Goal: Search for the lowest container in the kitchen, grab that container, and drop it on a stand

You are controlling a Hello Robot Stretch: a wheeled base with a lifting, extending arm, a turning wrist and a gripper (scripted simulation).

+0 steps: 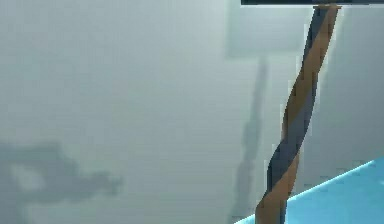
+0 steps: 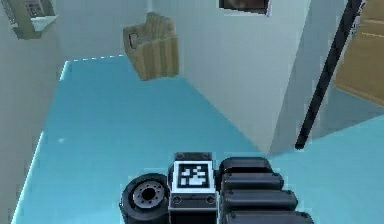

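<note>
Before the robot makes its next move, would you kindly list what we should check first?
1. Way ahead free: not ok; a grey wall and a twisted pole stand right ahead.
2. Container sighted: cannot tell; a brown box stands by the far wall in the arm side view.
3. Load in the gripper: cannot tell; its far end cannot be made out.
4. Floor on the arm side: ok; the cyan floor lies bare up to the brown box.
5. Stand sighted: cannot tell.

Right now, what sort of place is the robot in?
Probably a sparsely furnished room or hallway in a house, not evidently a kitchen: a glossy pale blue floor, plain white walls, a tan slatted box by the far wall, and a brown wooden door.
</note>
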